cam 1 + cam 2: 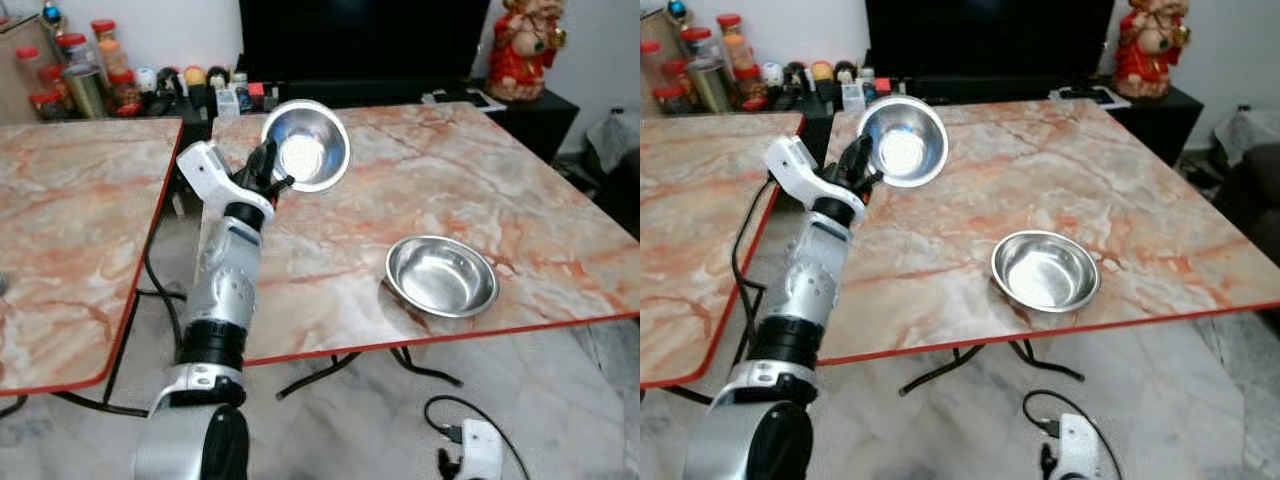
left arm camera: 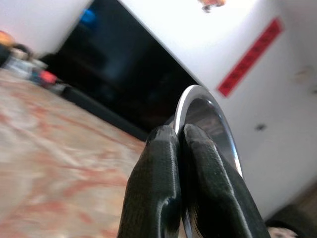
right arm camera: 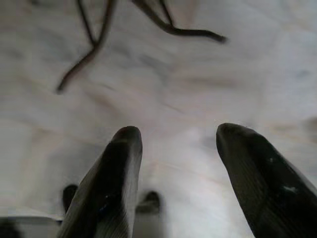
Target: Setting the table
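Steel bowl [image 1: 306, 145] rim pinched, left gripper [image 1: 272, 172] fingers [image 2: 163, 188] hiding contact.

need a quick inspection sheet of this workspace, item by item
surface: marble-pattern table with red edge; a second matching table to its left
job's things: steel bowl resting near the front edge; second steel bowl lifted and tilted above the table
clutter: nothing seen on the tabletops
grippers: left pincer shut on the lifted bowl's rim; right pincer open, hanging over the floor
cables: black cable between the tables; another plugged into the right gripper
surroundings: jars on a dark cabinet, black screen, red figurine
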